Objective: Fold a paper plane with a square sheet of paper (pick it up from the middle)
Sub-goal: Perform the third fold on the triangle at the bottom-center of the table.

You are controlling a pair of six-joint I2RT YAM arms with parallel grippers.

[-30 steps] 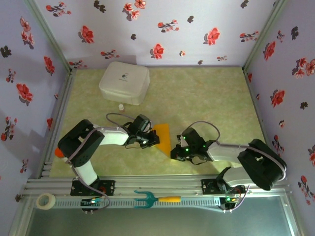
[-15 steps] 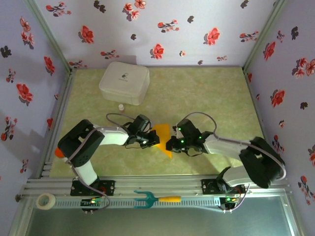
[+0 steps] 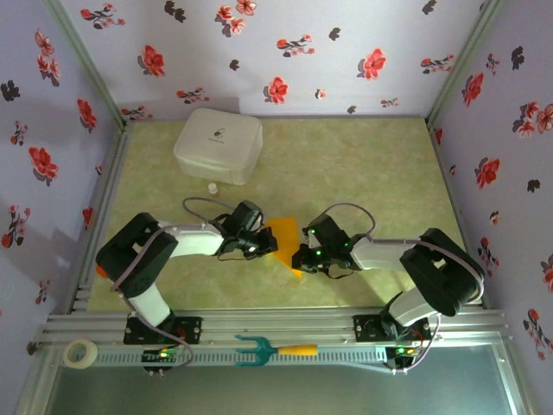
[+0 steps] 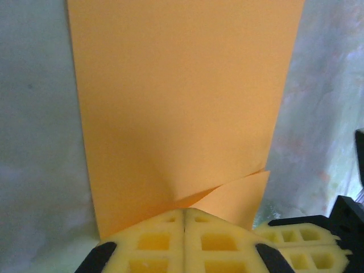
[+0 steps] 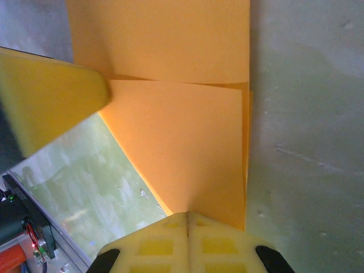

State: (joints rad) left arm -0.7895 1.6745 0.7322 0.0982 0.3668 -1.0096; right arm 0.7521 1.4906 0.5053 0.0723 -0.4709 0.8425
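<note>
Right gripper (image 3: 300,257) had slid left onto the paper plane (image 3: 286,233) lying on the table (image 3: 371,173); it and the left gripper (image 3: 264,246) opposite were both closed, apparently pressing the part-folded sheet to crease it.

Matt orange paper, smooth save for sharp creases, forms the plane (image 4: 182,102); left gripper (image 4: 183,215) and right gripper (image 5: 187,216) bear yellow, pocketed fingers (image 4: 151,242) of dull moulded plastic, possibly rubbery; table (image 3: 363,173) mottled green with a faint sheen; box (image 3: 218,144) milky plastic; rail (image 3: 285,327) brushed metal
</note>
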